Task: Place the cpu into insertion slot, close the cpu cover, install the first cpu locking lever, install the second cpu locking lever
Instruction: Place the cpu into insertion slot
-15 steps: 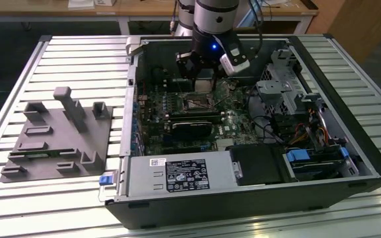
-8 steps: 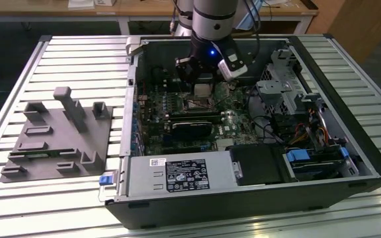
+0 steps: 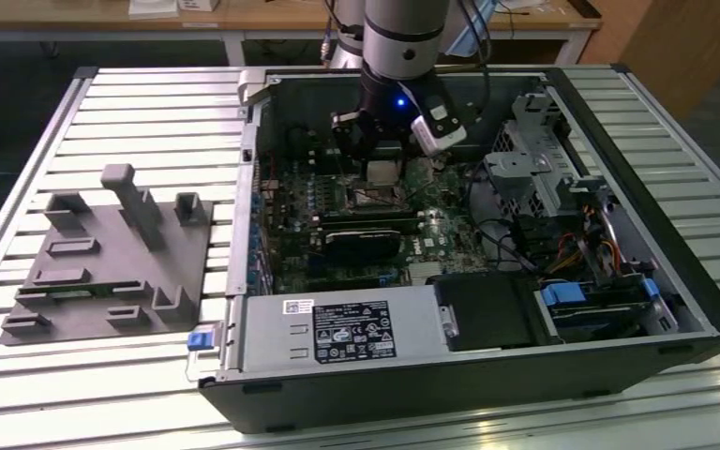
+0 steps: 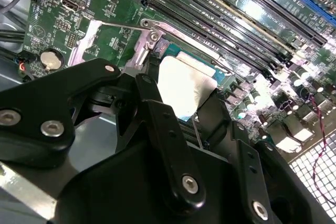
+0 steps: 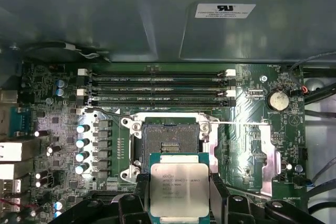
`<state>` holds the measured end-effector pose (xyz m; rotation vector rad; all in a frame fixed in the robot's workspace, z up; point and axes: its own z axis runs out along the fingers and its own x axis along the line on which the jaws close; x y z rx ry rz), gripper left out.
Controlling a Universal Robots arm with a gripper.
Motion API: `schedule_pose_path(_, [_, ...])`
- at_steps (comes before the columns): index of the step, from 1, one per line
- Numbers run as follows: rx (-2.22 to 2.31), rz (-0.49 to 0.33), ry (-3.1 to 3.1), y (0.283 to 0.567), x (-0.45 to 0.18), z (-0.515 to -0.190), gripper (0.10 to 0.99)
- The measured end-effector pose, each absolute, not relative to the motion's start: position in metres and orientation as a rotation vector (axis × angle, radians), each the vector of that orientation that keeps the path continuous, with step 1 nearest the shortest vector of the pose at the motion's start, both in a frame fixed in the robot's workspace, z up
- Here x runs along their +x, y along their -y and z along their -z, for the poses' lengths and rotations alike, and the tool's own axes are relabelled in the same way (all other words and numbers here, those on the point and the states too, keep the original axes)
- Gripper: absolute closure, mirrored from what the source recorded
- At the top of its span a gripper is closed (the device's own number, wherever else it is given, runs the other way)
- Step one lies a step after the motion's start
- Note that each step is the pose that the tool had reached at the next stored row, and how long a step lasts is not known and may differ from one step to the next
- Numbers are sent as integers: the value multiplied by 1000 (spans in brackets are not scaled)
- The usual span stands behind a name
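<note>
The arm (image 3: 400, 37) drops straight down into the open computer case (image 3: 711, 323), its wrist upright over the green motherboard (image 3: 335, 211) and the gripper (image 3: 382, 155) pointing down at the board. And it's got the cpu (image 3: 385, 172): in the first wrist view the gripper (image 5: 179, 195) is clamped on the chip, one black finger (image 5: 140, 190) pressing each side edge, and the cpu (image 5: 179, 190) is flat with its silvery top up. The chip is held above the board, just beside the insertion slot (image 5: 168, 142) and not yet in it. The slot lies open, dark centre exposed, and the cpu cover (image 5: 270, 156) is swung out flat on the board beside it. One thin wire lever (image 5: 107, 112) and another (image 5: 239, 123) angle away from the socket corners, near the long black memory slots (image 5: 157, 87). The second wrist view shows the cpu (image 4: 184, 85) pinched between the fingers (image 4: 155, 114), the cover (image 4: 86, 40) just past it.
</note>
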<state>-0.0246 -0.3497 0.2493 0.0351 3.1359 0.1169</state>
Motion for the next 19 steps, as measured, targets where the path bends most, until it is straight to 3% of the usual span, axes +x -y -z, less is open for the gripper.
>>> schedule_pose_path(19, [535, -113, -3078, 350, -25, -246, 545])
